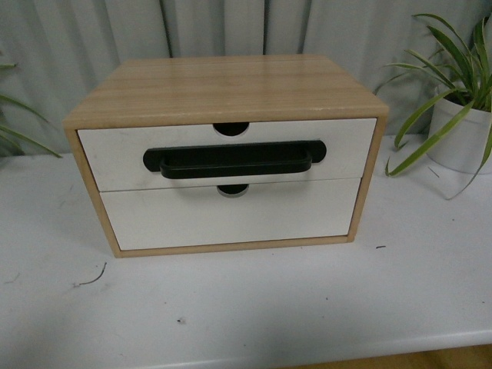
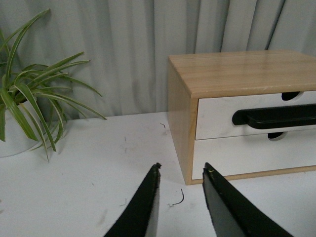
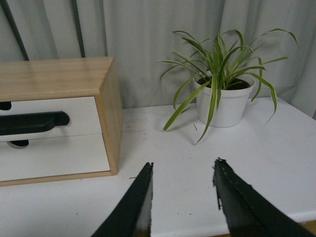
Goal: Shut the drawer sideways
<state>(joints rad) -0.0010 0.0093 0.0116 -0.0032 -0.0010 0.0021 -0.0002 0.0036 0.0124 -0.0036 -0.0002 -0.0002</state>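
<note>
A wooden cabinet [image 1: 223, 88] stands on the white table [image 1: 254, 307]. Its upper drawer [image 1: 115, 154] has a white front, a long black bar handle [image 1: 231, 160] and a semicircular notch [image 1: 231, 128] in its top edge. The front sits nearly level with the cabinet's frame. The drawer also shows in the left wrist view [image 2: 217, 118] and the right wrist view [image 3: 79, 121]. My left gripper [image 2: 181, 170] is open and empty, in front of the cabinet's left corner. My right gripper [image 3: 183, 165] is open and empty over the table, right of the cabinet. Neither arm shows in the front view.
A plain white handleless drawer front [image 1: 231, 219] sits below the upper one. A potted plant in a white pot [image 1: 461, 131] stands to the right of the cabinet, another plant [image 2: 24, 103] to the left. A grey curtain [image 1: 92, 38] hangs behind.
</note>
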